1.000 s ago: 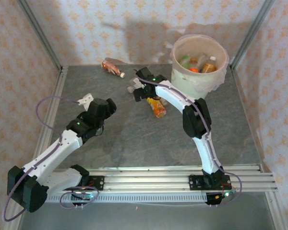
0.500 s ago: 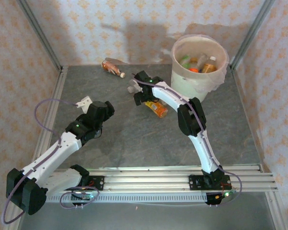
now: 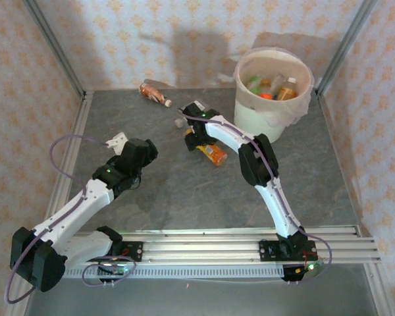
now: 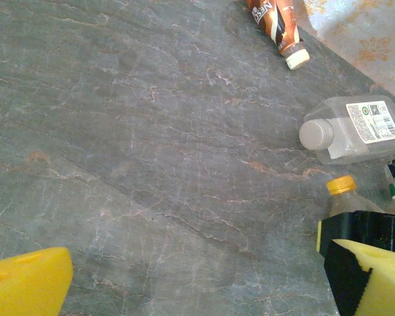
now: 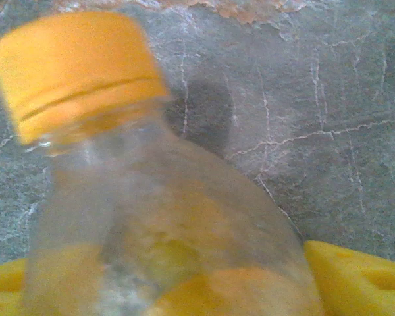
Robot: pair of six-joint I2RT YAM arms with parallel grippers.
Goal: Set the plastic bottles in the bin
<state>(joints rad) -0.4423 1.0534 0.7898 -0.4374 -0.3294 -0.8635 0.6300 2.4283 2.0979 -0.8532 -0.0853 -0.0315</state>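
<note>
Nearest, the left gripper hangs above the grey table, its yellow pads spread wide with nothing between them. Ahead and to its right lies the orange-capped bottle. Just beyond that is a clear bottle with a grey cap, and farther ahead a brown-labelled bottle. The right gripper straddles the orange-capped bottle below its neck, one pad on each side; whether the pads clamp it cannot be told. Beyond this gripper, to its right, the bin stands upright with several bottles inside.
</note>
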